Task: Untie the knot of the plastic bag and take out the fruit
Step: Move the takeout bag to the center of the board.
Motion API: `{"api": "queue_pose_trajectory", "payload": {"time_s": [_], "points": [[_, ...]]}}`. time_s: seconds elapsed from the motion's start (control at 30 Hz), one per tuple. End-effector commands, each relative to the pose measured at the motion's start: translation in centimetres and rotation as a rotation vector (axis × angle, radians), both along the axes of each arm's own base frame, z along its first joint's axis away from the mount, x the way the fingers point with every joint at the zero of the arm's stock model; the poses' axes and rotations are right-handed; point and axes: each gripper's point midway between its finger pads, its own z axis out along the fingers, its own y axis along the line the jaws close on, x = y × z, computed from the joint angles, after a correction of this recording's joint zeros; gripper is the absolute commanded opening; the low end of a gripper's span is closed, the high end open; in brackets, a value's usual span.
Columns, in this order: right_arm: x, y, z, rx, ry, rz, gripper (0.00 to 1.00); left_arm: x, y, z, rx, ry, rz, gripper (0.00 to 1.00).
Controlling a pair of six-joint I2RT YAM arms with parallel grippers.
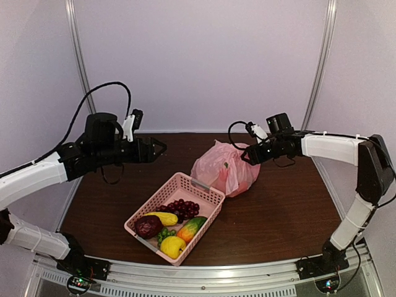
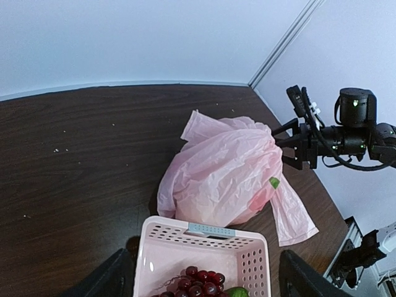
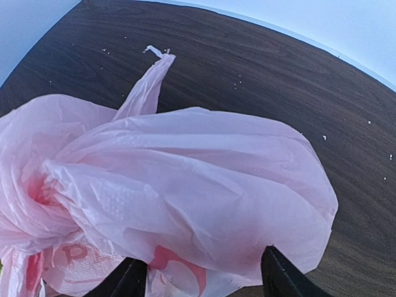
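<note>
The plastic bag [image 1: 224, 170] sits crumpled on the dark worktop [image 1: 278, 210], right behind the far end of the pink basket [image 1: 204, 189]. The right tool [image 1: 244, 156] is level with the bag's upper right side, its two fingers spread apart with nothing between them. In the right wrist view the pink film bulges just ahead of the fingertips [image 3: 278, 278]. From these angles it is hard to say whether they touch the film or stop just short of it.

One handle strip [image 2: 294, 213] hangs loose down the bag's right side and lies on the worktop. A reddish patch shows through the film, probably fruit [image 2: 258, 198], with a small green bit just above it.

The left tool [image 1: 163, 147] hangs above the worktop, well apart from the bag on its left, fingers also spread wide and holding nothing. Its camera looks over the basket's far rim at the bag.
</note>
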Motion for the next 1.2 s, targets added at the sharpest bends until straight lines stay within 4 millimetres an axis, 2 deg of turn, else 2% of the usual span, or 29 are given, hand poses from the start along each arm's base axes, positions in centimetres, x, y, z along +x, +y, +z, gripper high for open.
{"api": "queue_pose_trajectory", "payload": {"time_s": [0.0, 0.17, 0.37, 0.6, 0.77, 0.9, 0.93, 0.97, 1.07, 1.17], "points": [[0.7, 0.2, 1.0, 0.062, -0.022, -0.045, 0.43, 0.0, 0.4, 1.0, -0.016, -0.016, 0.021, 0.83], [0.1, 0.4, 1.9, 0.154, -0.047, -0.069, 0.00, -0.2, -0.1, 1.6, -0.024, -0.025, -0.003, 0.83], [-1.9, 0.0, 1.8, 0.168, -0.032, -0.095, 0.00, -0.2, -1.0, 1.9, -0.018, -0.031, -0.054, 0.83], [-6.3, 1.6, 2.1, 0.184, -0.033, -0.139, 0.00, -0.2, -2.5, 1.4, -0.043, -0.014, -0.109, 0.83], [-8.6, 2.1, 1.9, 0.219, -0.019, -0.178, 0.00, -0.2, -4.8, 1.8, -0.063, -0.018, -0.164, 0.83], [-9.6, 2.4, 2.1, 0.246, -0.005, -0.176, 0.00, -0.5, -7.8, 1.8, -0.064, -0.019, -0.222, 0.83], [-9.8, 2.3, 2.3, 0.250, -0.005, -0.179, 0.03, -0.6, -8.6, 1.9, -0.066, -0.020, -0.242, 0.83], [-9.8, 2.1, 2.6, 0.252, -0.011, -0.184, 0.12, -0.6, -9.5, 1.9, -0.066, -0.023, -0.258, 0.83], [-10.0, 1.4, 4.1, 0.254, -0.040, -0.198, 0.48, -0.4, -12.2, 1.5, -0.047, -0.025, -0.300, 0.83], [-9.8, 0.3, 5.7, 0.257, -0.078, -0.232, 0.65, -0.2, -14.8, 1.8, -0.044, -0.040, -0.332, 0.83]]}}
